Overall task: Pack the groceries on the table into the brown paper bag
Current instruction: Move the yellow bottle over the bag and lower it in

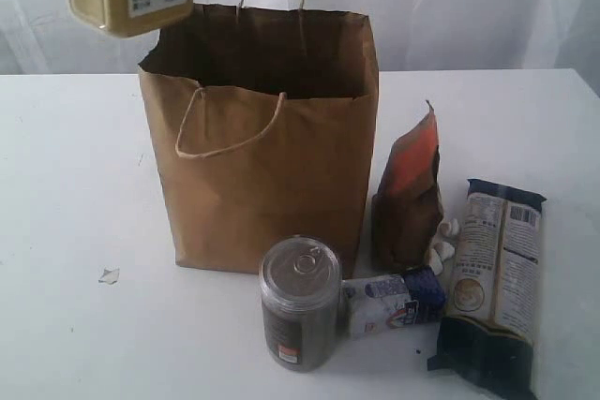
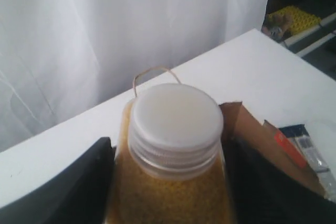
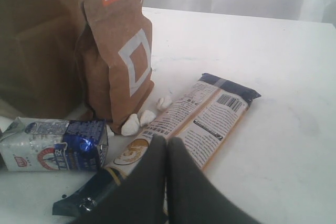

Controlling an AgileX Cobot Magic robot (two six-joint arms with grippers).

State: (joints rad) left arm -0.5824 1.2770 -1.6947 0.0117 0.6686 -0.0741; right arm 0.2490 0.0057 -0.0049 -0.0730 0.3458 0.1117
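Bg is all white curtain (image 1: 450, 7), hanging in soft folds. A few small white lumps (image 1: 442, 248) are bunched up on the right, touching each other. Lone greyish scrap (image 1: 110, 275) lies flat over on the left, well apart from them. Yellow studded thing (image 2: 294, 20) in a dark corner of the left wrist view, too blurry to ID tbh.

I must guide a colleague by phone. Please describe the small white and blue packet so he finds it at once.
Start at the tall brown paper bag on the table. Just in front of it, the small packet lies between the upright dark can and the long pasta packet. It is the smallest item, white with a shiny blue end.
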